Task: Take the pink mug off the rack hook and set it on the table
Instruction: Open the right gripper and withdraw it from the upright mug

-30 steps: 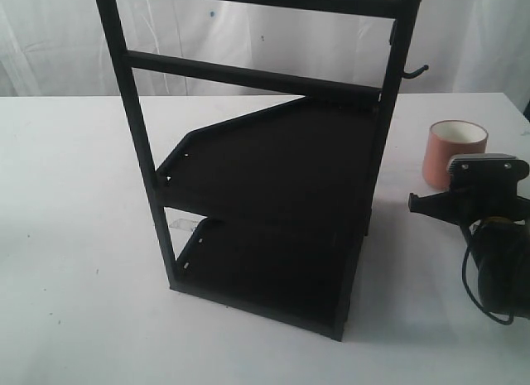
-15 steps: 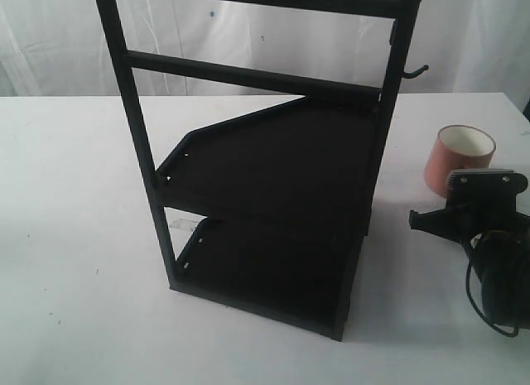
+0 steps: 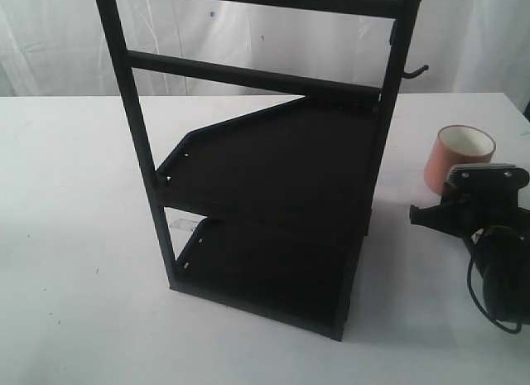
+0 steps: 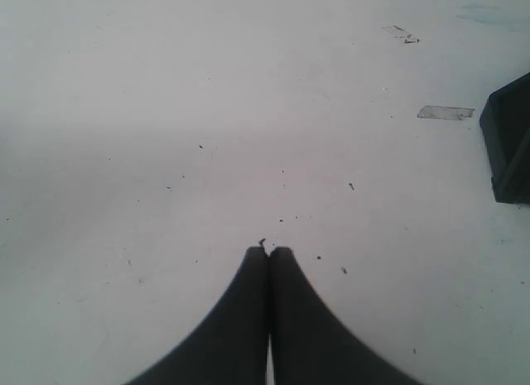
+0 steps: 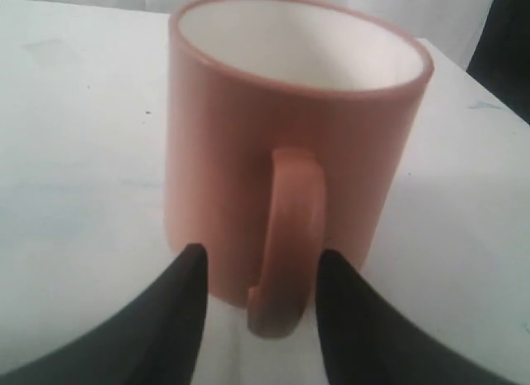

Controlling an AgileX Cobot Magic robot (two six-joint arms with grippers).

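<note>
Right wrist view: mug (image 5: 248,137) stands upright on the table (image 3: 74,236), mouth up, handle (image 5: 290,228) facing the camera. The right gripper (image 5: 261,252) is released, with one finger on either side of the handle and a clear gap on the left side only; nothing is grasped. In the exterior view the hook (image 3: 416,70) on the rack (image 3: 273,170) is bare, and the mug sits well to the right of the rack. The task appears complete or nearly so.

Handling: judged to be glazed ceramic, so rigid, moderately heavy for its size, smooth and likely slippery, and liable to chip if knocked. The handle loop is the secure place to take hold. The round body would be harder to hold between narrow fingers.

Clearance: there is open tabletop in front of the mug and between it and the rack. The table's far edge and right corner lie near the mug, so any nudge in that direction carries risk. Withdrawal should run straight back along the handle line.

Left gripper (image 4: 269,252): clenched and empty, over bare table, with a rack corner off to one side.
</note>
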